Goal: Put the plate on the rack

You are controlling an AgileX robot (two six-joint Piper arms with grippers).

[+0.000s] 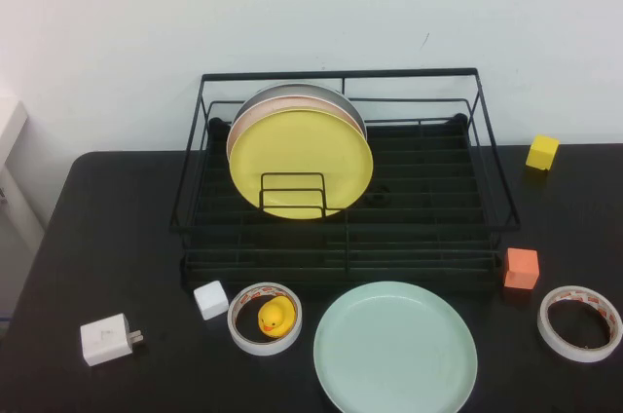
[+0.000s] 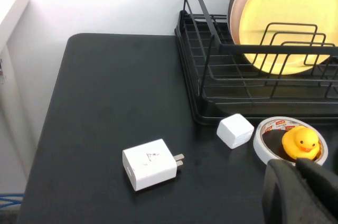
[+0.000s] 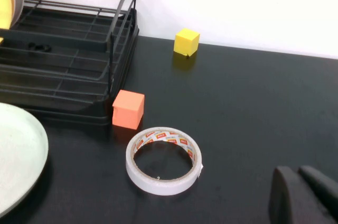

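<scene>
The pale mint-green plate (image 1: 395, 347) lies flat on the black table, just in front of the rack; its edge (image 3: 18, 160) also shows in the right wrist view. The black wire rack (image 1: 341, 238) stands at the back middle, and its wire side (image 2: 211, 55) and corner (image 3: 113, 28) show in the wrist views. A yellow plate (image 1: 302, 162) stands upright in its left half, with pink and grey plates behind. My left gripper (image 2: 296, 165) is shut and empty, held well above the table. My right gripper (image 3: 297, 171) is shut and empty over the right side of the table. Neither arm shows in the high view.
A tape roll (image 1: 264, 319) with a yellow rubber duck (image 1: 276, 315) inside, a white cube (image 1: 210, 299) and a white charger (image 1: 107, 338) lie front left. An orange cube (image 1: 521, 268), another tape roll (image 1: 580, 322) and a yellow cube (image 1: 542, 152) sit on the right.
</scene>
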